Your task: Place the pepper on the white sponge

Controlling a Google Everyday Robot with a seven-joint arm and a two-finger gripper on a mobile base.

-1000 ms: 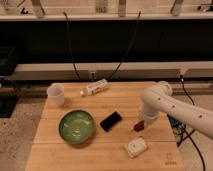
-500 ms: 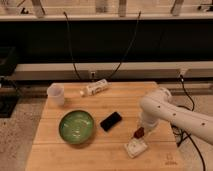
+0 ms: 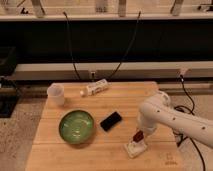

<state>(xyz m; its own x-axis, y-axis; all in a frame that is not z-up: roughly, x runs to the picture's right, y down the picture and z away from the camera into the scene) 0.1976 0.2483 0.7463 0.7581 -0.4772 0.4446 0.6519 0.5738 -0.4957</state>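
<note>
The arm reaches in from the right over the wooden table (image 3: 60,155). Its gripper (image 3: 139,132) points down near the table's front right and is shut on the pepper (image 3: 137,136), a small dark red piece sticking out below the fingers. The white sponge (image 3: 133,149) lies flat directly under it, and the pepper's lower end sits just above or touching the sponge's far edge. The arm hides the top of the pepper.
A black phone (image 3: 111,121) lies left of the gripper, and a green bowl (image 3: 76,126) stands farther left. A white cup (image 3: 56,93) and a white bottle (image 3: 95,88) lying on its side are at the back. Cables hang behind the table.
The gripper has moved toward the front edge with the pepper, from beside the phone to right over the white sponge.
</note>
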